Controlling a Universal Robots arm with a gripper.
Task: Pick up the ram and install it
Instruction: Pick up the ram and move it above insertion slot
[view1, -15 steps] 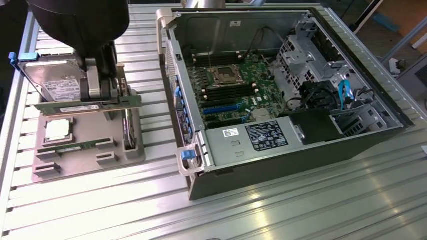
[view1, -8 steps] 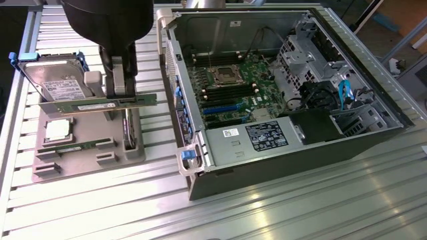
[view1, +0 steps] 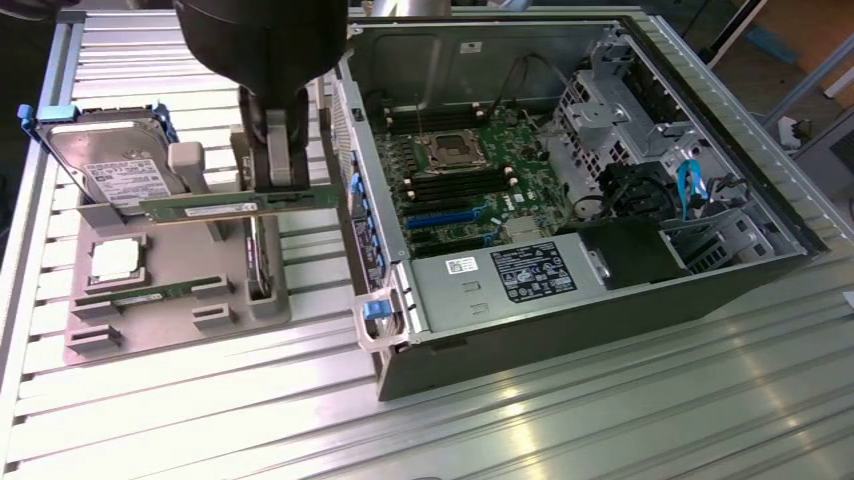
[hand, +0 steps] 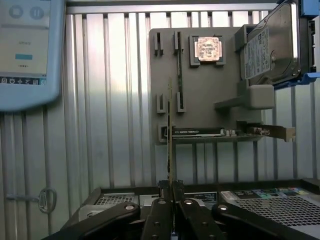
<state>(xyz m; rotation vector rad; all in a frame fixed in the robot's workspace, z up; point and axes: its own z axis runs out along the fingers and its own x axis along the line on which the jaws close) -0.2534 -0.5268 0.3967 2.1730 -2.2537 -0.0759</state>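
Note:
My gripper (view1: 282, 186) is shut on the ram (view1: 200, 209), a long green stick held level a little above the grey parts tray (view1: 174, 325). In the wrist view the ram (hand: 170, 130) appears edge-on, rising from between my gripper (hand: 171, 189) with the tray (hand: 200, 100) behind it. The stick hangs just off the open computer case (view1: 667, 300), on the exterior view's left of its side wall. Inside the case lies the green motherboard (view1: 467, 190) with its long memory slots.
On the tray rest a silver hard drive (view1: 114, 165), a square processor chip (view1: 118, 258), another green stick (view1: 147, 297) and a card with a metal bracket (hand: 215, 132). A pendant with a screen (hand: 25, 50) lies on the ribbed metal table (view1: 561, 420).

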